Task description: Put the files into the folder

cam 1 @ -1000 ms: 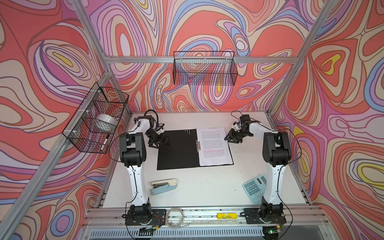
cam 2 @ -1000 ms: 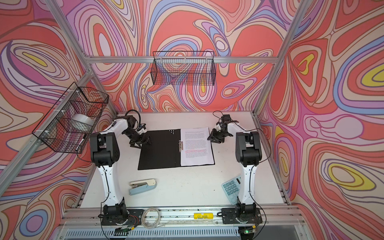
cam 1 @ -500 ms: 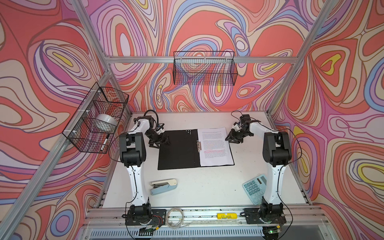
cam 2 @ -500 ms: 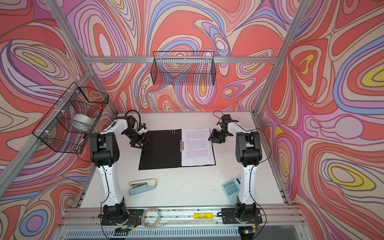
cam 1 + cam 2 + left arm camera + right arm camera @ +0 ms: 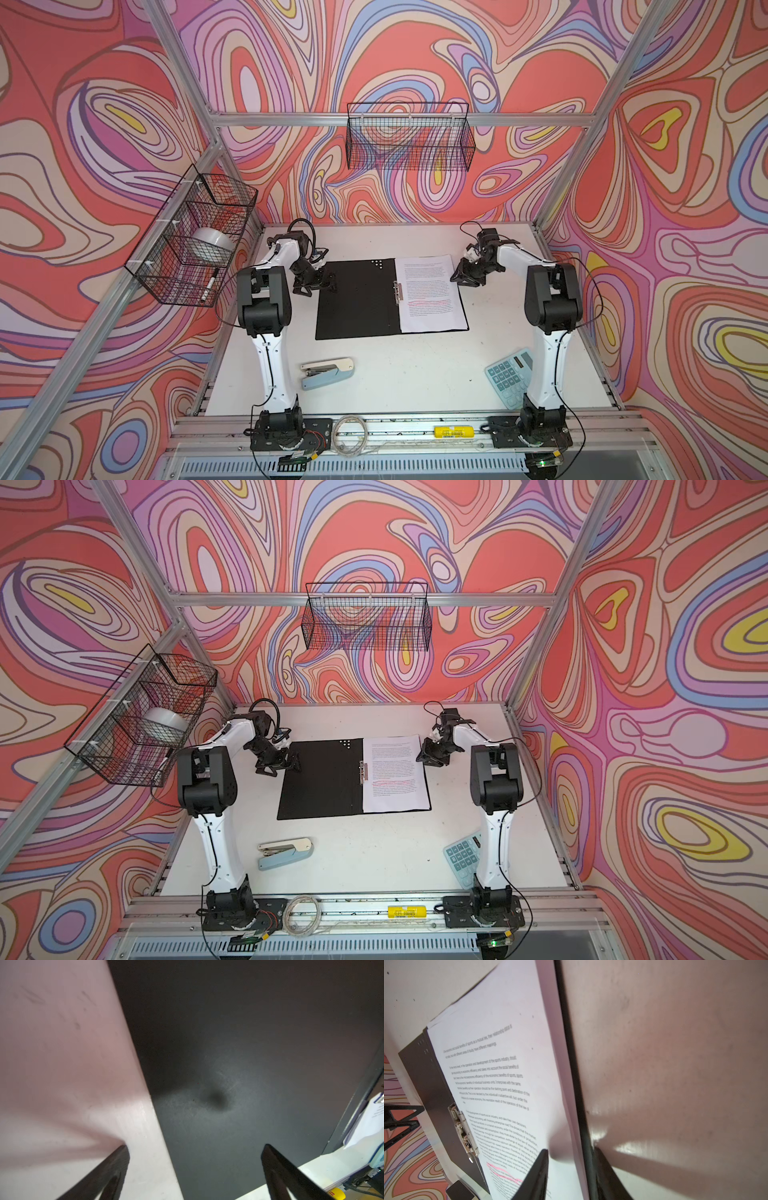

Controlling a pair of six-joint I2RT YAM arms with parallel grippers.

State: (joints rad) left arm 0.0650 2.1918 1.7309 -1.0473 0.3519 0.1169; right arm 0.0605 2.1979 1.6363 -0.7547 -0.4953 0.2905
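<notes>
1. White rectangular tabletop [image 5: 415, 374], lightly scuffed.
2. Thin black folder [image 5: 357, 299], opened flat, lying centre-rear.
3. Pale blue and cream stapler [image 5: 328, 373], lying near front, left of centre.
4. Pale blue button calculator [image 5: 509, 376], front right corner, partly hidden.

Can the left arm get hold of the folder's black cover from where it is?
Probably yes: the left gripper hangs open over the left edge of the folder, one finger above the table, one above the black cover, nothing between.
</notes>
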